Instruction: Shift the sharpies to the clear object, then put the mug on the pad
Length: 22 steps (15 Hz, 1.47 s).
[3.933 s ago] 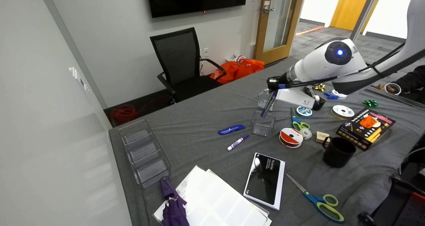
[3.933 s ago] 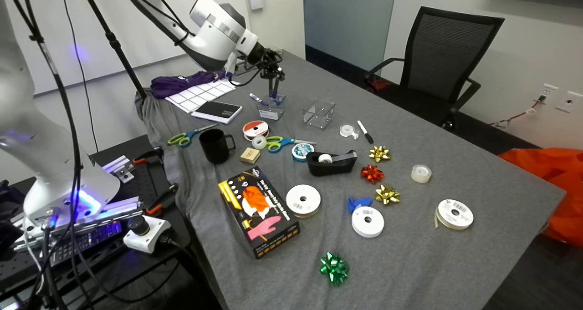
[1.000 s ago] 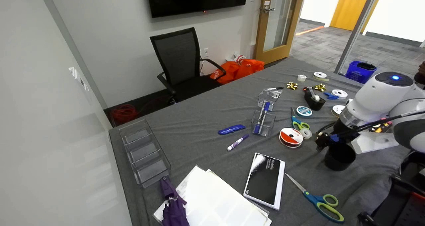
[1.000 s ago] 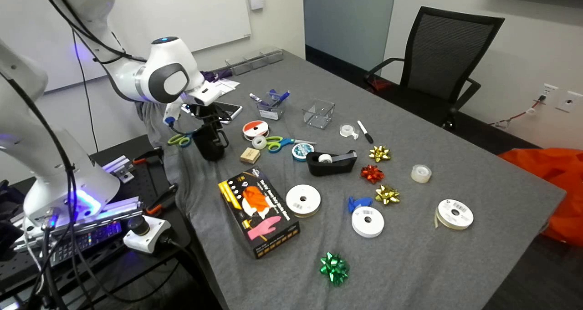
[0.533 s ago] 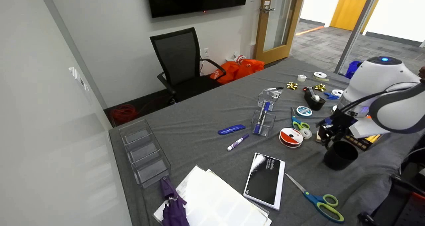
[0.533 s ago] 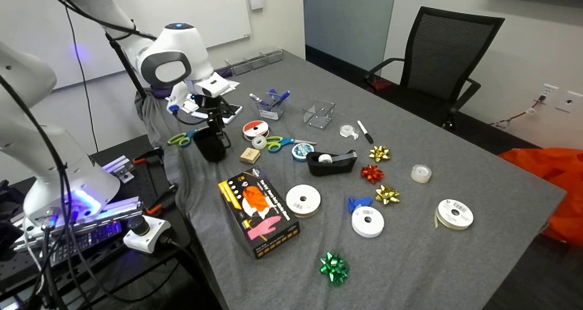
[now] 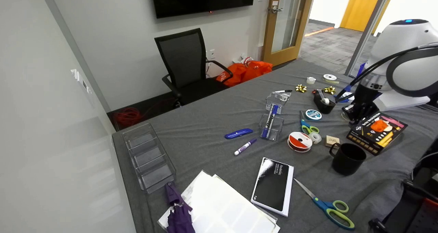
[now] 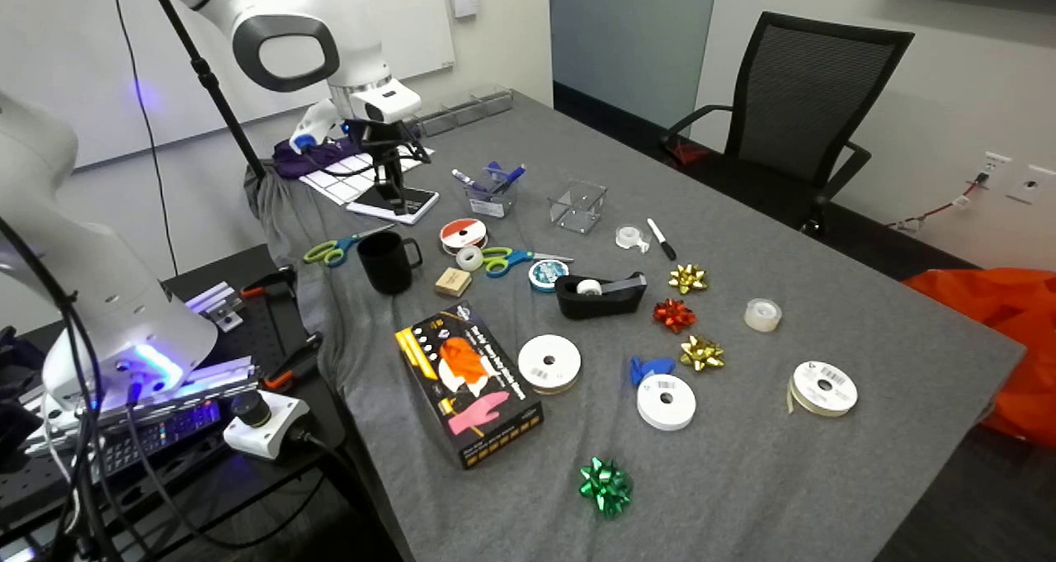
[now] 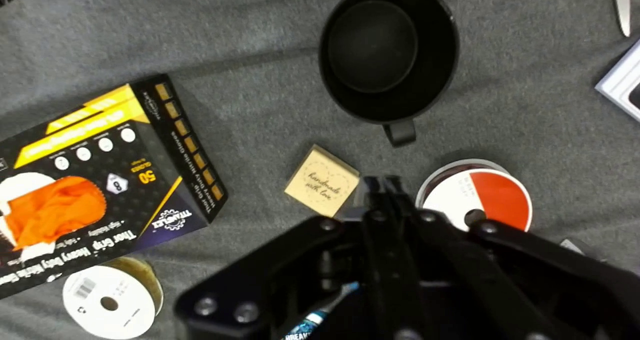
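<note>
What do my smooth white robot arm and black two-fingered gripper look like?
The rounded white robot arm carries a dark grey oval ring, a small blue light and thin black cables. The black two-fingered gripper is slim and angular, with round silver screw heads. No lettering is legible on either.

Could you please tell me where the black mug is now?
In an exterior view, the black mug stands upright on the right side of the picture, between the black pad and the glove box, close to the small tan block.
</note>
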### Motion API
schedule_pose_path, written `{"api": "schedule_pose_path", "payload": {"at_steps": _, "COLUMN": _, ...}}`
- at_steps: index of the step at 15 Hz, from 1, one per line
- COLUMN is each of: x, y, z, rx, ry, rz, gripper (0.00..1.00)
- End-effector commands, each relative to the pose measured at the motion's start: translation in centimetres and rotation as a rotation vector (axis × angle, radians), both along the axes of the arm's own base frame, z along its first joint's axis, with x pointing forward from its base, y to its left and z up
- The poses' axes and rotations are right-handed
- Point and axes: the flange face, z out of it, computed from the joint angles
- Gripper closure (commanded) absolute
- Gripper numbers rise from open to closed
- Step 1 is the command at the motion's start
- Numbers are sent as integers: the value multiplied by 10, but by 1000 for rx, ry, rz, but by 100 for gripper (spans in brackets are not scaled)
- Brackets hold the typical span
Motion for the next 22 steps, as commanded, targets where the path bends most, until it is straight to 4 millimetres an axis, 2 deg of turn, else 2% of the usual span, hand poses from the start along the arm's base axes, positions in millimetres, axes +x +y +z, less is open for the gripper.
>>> {"api": "schedule_pose_path", "payload": {"at_steps": 1, "x": -3, "y": -6, "z": 17, "rx": -35, "ry": 20, "rz": 44, "gripper": 74}}
{"api": "schedule_pose_path", "payload": {"at_steps": 2, "x": -2, "y": -8, "z": 18, "rx": -42, "ry": 11, "rz": 57, "gripper": 74}}
{"api": "schedule_pose_path", "payload": {"at_steps": 3, "x": -1, "y": -9, "z": 19, "rx": -45, "ry": 2, "rz": 63, "gripper": 69}}
{"api": "schedule_pose_path", "payload": {"at_steps": 9, "x": 4, "y": -10, "z": 8, "rx": -10, "ry": 3, "rz": 106, "gripper": 27}}
{"api": "schedule_pose_path", "payload": {"at_steps": 13, "x": 10, "y": -5, "z": -12, "rx": 43, "ry": -6, "rz": 213, "gripper": 1}}
{"api": "schedule_pose_path", "payload": {"at_steps": 19, "x": 16, "y": -2, "z": -48, "rx": 58, "ry": 3, "rz": 276, "gripper": 0}}
{"api": "schedule_pose_path", "payload": {"at_steps": 20, "x": 11, "y": 1, "z": -36, "rx": 56, "ry": 6, "rz": 253, "gripper": 0}}
{"api": "schedule_pose_path", "payload": {"at_steps": 22, "x": 11, "y": 1, "z": -41, "rx": 57, "ry": 14, "rz": 252, "gripper": 0}}
